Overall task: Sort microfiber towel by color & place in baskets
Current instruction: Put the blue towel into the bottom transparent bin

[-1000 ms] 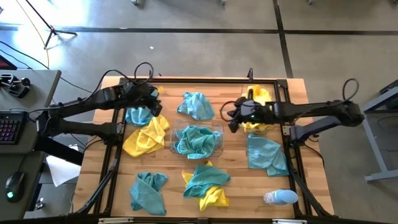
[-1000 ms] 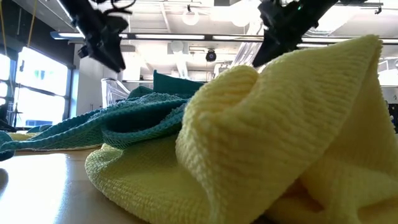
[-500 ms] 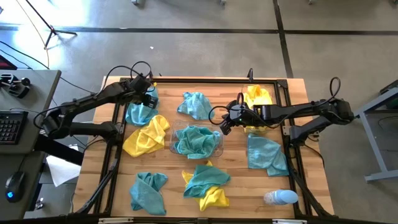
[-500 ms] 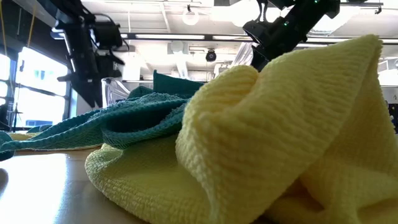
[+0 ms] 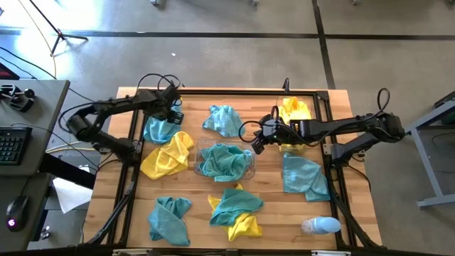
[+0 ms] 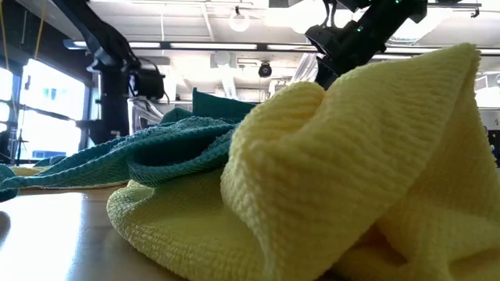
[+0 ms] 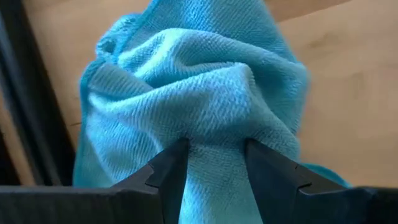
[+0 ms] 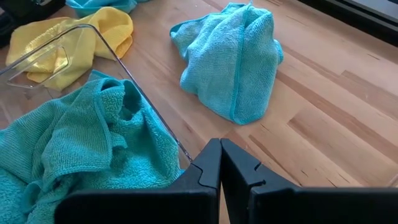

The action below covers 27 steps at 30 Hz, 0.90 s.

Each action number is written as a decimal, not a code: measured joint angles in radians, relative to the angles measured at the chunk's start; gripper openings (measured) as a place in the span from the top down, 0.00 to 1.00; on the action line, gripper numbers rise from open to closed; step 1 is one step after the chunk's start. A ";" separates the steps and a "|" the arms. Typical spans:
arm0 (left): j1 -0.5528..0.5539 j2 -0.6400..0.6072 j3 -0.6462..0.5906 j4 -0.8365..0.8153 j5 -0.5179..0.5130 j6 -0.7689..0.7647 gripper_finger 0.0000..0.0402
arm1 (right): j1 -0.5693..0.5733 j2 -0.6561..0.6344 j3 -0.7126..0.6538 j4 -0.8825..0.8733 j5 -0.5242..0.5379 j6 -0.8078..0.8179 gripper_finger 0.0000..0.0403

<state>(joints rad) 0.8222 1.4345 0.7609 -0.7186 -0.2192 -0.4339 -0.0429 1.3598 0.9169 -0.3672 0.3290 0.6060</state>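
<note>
Step in hand: pickup of a teal towel [image 7: 193, 106] at the table's far left. Left gripper [image 7: 211, 163] is down on it, jaws apart astride a fold. Right gripper [image 8: 219, 163], jaws together and empty, waits beside the middle basket [image 5: 250, 162] of teal towels. Next, likely: close, lift, carry there.

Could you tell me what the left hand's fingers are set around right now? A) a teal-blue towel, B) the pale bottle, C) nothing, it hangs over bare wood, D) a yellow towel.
A: in the left wrist view the left hand has its two fingers either side of a bunched fold of a teal-blue towel lying on the wooden table.
</note>
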 joint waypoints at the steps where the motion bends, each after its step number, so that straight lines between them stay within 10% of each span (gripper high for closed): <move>1: 0.005 0.026 0.000 0.008 0.001 0.000 0.61 | 0.000 0.000 0.000 0.001 -0.001 0.000 1.00; 13: -0.031 0.188 0.012 0.053 -0.050 0.068 0.76 | 0.000 0.000 0.000 -0.029 -0.127 0.000 1.00; 17: -0.029 0.133 0.005 0.085 -0.050 0.054 0.96 | 0.009 0.000 0.000 -0.059 -0.163 -0.001 1.00; 27: -0.072 -0.156 0.112 -0.142 -0.068 -0.056 0.99 | 0.092 -0.077 -0.026 -0.140 -0.035 -0.123 1.00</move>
<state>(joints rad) 0.7497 1.2789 0.8728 -0.8604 -0.2875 -0.4897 0.0492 1.2825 0.8913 -0.5070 0.2936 0.4833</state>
